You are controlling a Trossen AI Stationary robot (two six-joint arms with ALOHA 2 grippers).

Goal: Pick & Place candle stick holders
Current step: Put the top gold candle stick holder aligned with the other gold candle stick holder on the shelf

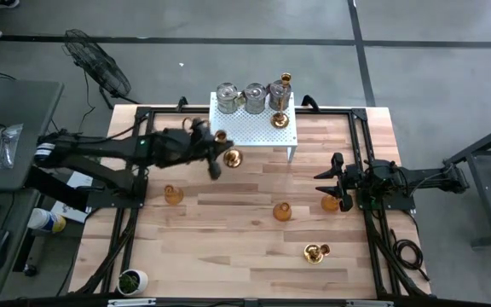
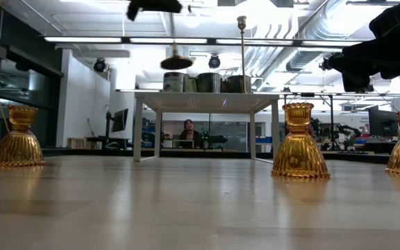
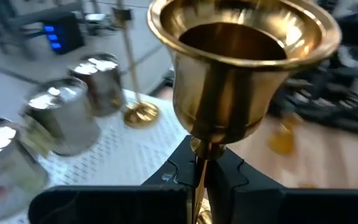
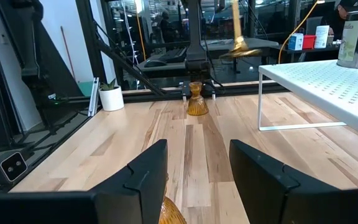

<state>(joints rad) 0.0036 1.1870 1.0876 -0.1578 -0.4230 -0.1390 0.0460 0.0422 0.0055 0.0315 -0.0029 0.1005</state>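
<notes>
Between the closed fingers of the left gripper (image 3: pixel 201 177) the slim stem of a shiny gold holder (image 3: pixel 241 62) is pinched, its flared cup standing upright just above the fingertips and lifted clear of the table. No brand, label or legible writing is seen on it, but labels are seen on the cans nearby. Just beyond this gripper the white perforated stand (image 1: pixel 250 128) is found, and on it three silver-grey cans (image 1: pixel 252 96) are lined up along the far edge, with a tall slim gold holder (image 1: pixel 283 101) at their end. Beside the left gripper, on the wooden table (image 1: pixel 228 256), an amber glass cup (image 1: pixel 173 194) is set.

Across the table the right gripper (image 1: pixel 341 189) is held low, its fingers partly apart, and a second amber cup (image 1: pixel 331 203) is seen just below and between them; whether it is touched cannot be told. Near that gripper, towards the table's middle, a third amber cup (image 1: pixel 282 211) stands, and a gold stemmed holder (image 1: pixel 315 251) stands upright towards the front edge.
</notes>
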